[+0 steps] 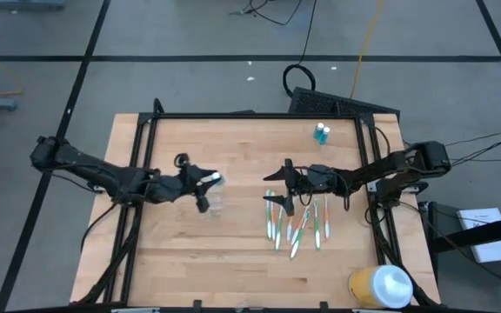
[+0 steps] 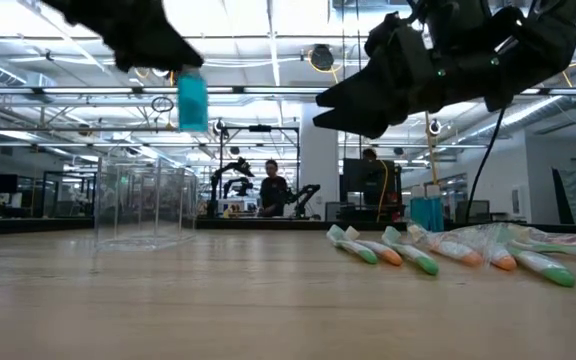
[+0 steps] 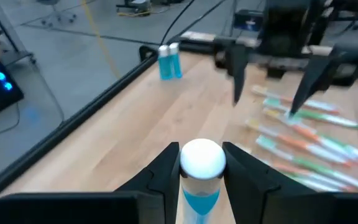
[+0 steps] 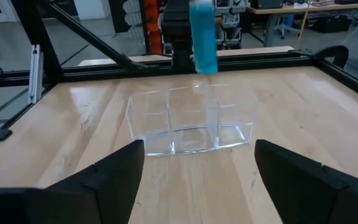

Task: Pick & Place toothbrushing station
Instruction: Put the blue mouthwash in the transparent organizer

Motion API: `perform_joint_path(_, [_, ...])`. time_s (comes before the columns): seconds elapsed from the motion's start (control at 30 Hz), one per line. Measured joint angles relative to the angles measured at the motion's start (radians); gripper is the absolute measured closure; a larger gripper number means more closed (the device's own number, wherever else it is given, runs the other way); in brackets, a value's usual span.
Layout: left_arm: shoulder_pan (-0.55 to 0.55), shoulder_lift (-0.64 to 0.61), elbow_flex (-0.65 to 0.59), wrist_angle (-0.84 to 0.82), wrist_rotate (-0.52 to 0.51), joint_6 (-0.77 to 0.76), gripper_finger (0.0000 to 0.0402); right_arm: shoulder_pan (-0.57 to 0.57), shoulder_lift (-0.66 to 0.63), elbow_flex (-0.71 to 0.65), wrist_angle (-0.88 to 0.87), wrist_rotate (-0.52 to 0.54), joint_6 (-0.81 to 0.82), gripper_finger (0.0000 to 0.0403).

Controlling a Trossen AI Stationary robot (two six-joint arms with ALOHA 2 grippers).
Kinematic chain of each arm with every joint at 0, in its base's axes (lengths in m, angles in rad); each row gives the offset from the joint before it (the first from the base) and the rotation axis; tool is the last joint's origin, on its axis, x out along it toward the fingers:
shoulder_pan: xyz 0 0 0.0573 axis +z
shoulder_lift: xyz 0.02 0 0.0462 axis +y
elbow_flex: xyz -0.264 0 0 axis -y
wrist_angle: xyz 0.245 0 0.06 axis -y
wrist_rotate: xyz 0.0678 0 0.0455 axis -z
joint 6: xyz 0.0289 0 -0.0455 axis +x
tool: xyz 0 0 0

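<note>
Plastic organiser [image 4: 190,127], clear, boxy and split into three open compartments, stands on the pale wood-plank bench [image 1: 233,252] left of centre. Above it hangs a blue tube with a round white cap [image 3: 202,163], clamped in the left tool [image 1: 205,185]. Two more such tubes [image 1: 321,133] stand far right. Eight thin green, orange and white toothbrushes [image 1: 296,223] lie fanned right of centre. Over them hovers the right tool [image 1: 283,186], fingers wide apart, holding nothing.
</note>
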Motion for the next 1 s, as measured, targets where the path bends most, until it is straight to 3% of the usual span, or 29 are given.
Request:
perform_joint_path(0.2, [-0.075, -0.072, -0.147, 0.066, -0.076, -0.095, 0.0297, 0.000, -0.006, 0.000, -0.012, 0.000, 0.000, 0.0108])
perform_joint_path(0.4, [-0.088, -0.070, -0.253, 0.161, -0.086, -0.165, 0.0297, 0.000, -0.006, 0.000, -0.013, 0.003, 0.000, 0.0108])
perform_joint_path(1.0, [-0.088, 0.091, -0.300, 0.217, -0.086, -0.242, 0.0298, 0.000, -0.006, 0.000, -0.010, 0.004, 0.000, 0.0108])
